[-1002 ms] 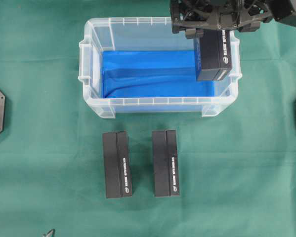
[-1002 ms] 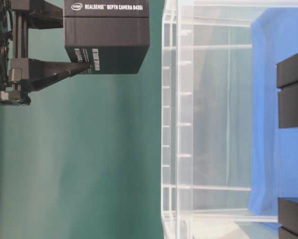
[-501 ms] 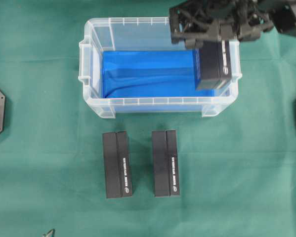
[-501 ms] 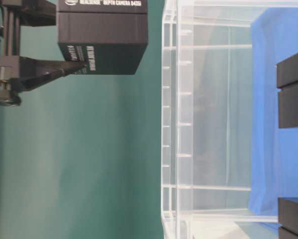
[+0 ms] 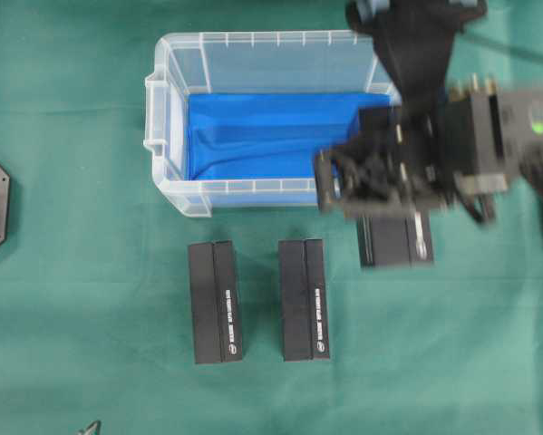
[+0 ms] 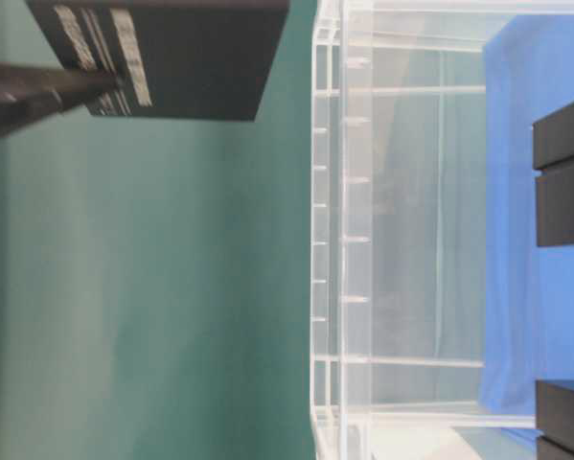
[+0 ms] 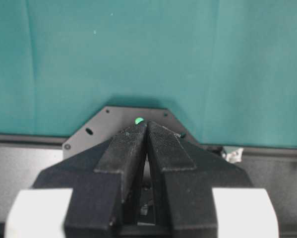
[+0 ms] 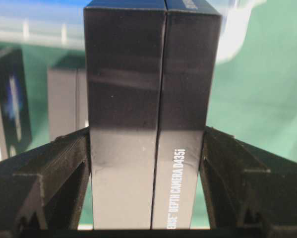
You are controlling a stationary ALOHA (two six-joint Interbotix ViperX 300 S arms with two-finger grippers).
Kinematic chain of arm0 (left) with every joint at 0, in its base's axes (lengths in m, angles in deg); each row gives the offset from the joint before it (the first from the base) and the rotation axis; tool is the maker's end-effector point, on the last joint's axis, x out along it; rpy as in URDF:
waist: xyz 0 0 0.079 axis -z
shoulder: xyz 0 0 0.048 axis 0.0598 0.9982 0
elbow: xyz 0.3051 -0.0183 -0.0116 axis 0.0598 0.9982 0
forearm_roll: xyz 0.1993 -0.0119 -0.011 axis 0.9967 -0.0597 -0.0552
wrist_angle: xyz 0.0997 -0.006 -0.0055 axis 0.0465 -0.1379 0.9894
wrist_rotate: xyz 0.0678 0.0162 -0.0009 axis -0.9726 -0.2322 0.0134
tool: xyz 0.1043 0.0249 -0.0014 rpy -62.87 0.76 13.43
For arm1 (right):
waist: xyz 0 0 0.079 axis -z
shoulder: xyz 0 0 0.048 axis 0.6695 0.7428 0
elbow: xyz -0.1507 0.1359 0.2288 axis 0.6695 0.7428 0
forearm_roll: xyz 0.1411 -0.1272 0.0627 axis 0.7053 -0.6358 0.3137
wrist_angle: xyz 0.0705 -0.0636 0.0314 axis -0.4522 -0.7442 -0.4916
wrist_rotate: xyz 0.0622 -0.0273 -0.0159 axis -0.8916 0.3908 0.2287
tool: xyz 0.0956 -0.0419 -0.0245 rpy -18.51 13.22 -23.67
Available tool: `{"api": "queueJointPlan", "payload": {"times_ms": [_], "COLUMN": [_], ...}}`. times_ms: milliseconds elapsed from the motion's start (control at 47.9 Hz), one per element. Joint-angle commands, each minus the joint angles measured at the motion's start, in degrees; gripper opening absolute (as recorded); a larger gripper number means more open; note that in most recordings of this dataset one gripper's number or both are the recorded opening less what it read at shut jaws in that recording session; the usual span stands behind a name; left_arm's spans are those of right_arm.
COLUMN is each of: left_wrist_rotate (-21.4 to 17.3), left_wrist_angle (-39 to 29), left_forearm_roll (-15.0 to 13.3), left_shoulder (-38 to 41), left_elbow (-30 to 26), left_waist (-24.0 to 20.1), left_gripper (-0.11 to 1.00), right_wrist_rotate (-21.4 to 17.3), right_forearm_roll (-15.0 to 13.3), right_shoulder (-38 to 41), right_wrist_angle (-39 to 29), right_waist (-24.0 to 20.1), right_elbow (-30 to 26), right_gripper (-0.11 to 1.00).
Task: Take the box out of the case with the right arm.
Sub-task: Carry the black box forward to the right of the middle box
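My right gripper (image 8: 147, 148) has its two fingers pressed flat against the long side faces of the box (image 8: 150, 114), one on each side, spread just as wide as the box and no wider. I grip it there because the broad faces give the pads a square seat and keep the box from twisting while it hangs. In the overhead view the box (image 5: 396, 241) is still partly over the case (image 5: 176, 127): it hangs across the case's near wall, toward its right end, with the box's near end above the green cloth (image 5: 90, 299). From table level I see the box's underside well off the cloth, so I judge it is not yet set down.

Two more boxes (image 5: 215, 301) (image 5: 304, 299) lie on the cloth in front of the case, side by side and parallel, with a gap between them. The held box sits to the right of that pair, which I read as the third place in the row. The case's blue lining shows bare.

My left gripper (image 7: 147, 148) rests closed, fingertips touching, well away from the case, holding nothing.
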Motion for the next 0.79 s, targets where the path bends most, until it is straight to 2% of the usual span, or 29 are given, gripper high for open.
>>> {"api": "queueJointPlan", "payload": {"times_ms": [0,209,355,773], "left_wrist_rotate": [-0.09,-0.09,-0.09,-0.09], "left_wrist_angle": [0.26,0.26,0.26,0.26], "left_forearm_roll": [0.18,0.18,0.18,0.18], "left_shoulder": [0.26,0.26,0.26,0.35], "left_elbow": [-0.53,-0.53,-0.62,-0.53], "left_waist": [0.09,0.09,0.09,0.09], "left_gripper": [0.0,0.0,0.0,0.0], "right_wrist_rotate": [-2.64,-10.72,-14.06,-14.59], "right_forearm_roll": [0.09,1.76,2.99,1.85], "right_shoulder": [-2.37,-2.2,-1.67,-1.32], "right_wrist_angle": [-0.35,-0.18,-0.26,-1.85], "right_waist": [-3.08,-10.02,-12.83,-13.1], "right_elbow": [-1.67,-2.02,-2.81,-1.23], "right_gripper": [0.65,0.65,0.65,0.65]}}
